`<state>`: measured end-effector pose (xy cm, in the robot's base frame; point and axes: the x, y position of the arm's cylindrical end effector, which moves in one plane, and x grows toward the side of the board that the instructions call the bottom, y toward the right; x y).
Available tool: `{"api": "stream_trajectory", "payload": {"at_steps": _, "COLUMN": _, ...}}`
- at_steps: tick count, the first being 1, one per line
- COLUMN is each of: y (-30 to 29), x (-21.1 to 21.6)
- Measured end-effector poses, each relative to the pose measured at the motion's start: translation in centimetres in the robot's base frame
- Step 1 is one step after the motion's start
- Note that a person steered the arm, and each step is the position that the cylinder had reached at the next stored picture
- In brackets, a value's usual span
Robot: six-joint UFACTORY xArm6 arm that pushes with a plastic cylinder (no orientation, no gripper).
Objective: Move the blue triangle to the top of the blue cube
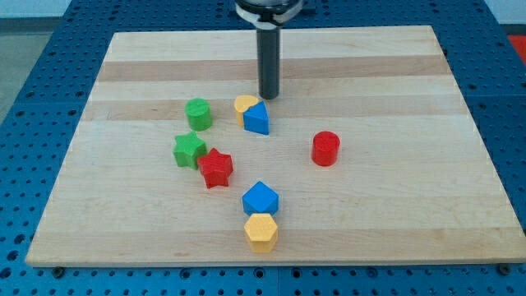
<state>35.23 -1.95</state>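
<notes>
The blue triangle (257, 119) lies near the board's middle, touching a yellow block (244, 104) on its upper left. The blue cube (260, 199) sits lower down, toward the view's bottom, with a yellow hexagon (261, 232) just below it. My tip (269, 96) comes down from the view's top and stands just above and slightly right of the blue triangle, close to it and to the yellow block.
A green cylinder (198, 113) is left of the yellow block. A green star (190, 150) and a red star (216, 168) sit together at the left. A red cylinder (325, 148) stands at the right. The wooden board (394, 214) lies on a blue perforated table.
</notes>
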Motion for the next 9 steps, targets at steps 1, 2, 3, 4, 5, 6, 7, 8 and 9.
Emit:
{"api": "stream_trajectory", "payload": {"at_steps": 1, "y": -1.5, "x": 0.0}}
{"api": "stream_trajectory", "payload": {"at_steps": 2, "y": -1.6, "x": 0.6}}
{"api": "stream_trajectory", "payload": {"at_steps": 3, "y": -1.6, "x": 1.6}}
{"api": "stream_trajectory", "payload": {"at_steps": 4, "y": -1.6, "x": 2.5}}
{"api": "stream_trajectory", "payload": {"at_steps": 5, "y": -1.6, "x": 3.6}}
{"api": "stream_trajectory", "payload": {"at_steps": 6, "y": -1.6, "x": 4.3}}
{"api": "stream_trajectory", "payload": {"at_steps": 7, "y": -1.6, "x": 5.3}}
{"api": "stream_trajectory", "payload": {"at_steps": 8, "y": -1.6, "x": 6.6}}
{"api": "stream_trajectory", "payload": {"at_steps": 9, "y": -1.6, "x": 8.2}}
